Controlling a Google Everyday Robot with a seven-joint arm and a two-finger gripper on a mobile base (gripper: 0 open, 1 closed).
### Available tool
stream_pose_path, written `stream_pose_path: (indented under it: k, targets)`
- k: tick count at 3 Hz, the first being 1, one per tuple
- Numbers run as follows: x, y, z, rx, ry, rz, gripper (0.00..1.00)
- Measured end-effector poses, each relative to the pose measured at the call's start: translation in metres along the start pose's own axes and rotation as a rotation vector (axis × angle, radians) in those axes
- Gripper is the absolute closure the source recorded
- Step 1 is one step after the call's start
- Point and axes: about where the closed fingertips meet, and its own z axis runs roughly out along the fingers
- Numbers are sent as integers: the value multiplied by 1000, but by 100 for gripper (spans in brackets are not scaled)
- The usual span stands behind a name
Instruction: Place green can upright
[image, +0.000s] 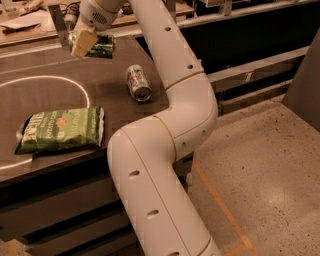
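Claw (88, 45) clamped on green can (104, 45), held sideways above table (45, 97) far side; mid-carry step, probably; next: rotate can upright, lower, release

Single high view down arm (165, 150); end effector (81, 42) top-left.

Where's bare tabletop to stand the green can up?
Bare dark tabletop lies inside the white painted arc, between the flat green chip bag and the gripper at the all-green aluminium can by the far edge. It is tighter around the silver-white can lying on its side.
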Motion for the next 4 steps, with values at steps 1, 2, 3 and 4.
stream_pose_path:
  k: [1, 2, 3, 4]
  targets:
    - [-4, 1, 10, -12, -17, 4, 100]
    - [-5, -1, 17, -11, -19, 8, 100]
    - [-4, -1, 21, -15, -16, 15, 100]
    - [-4, -1, 23, -18, -13, 17, 100]
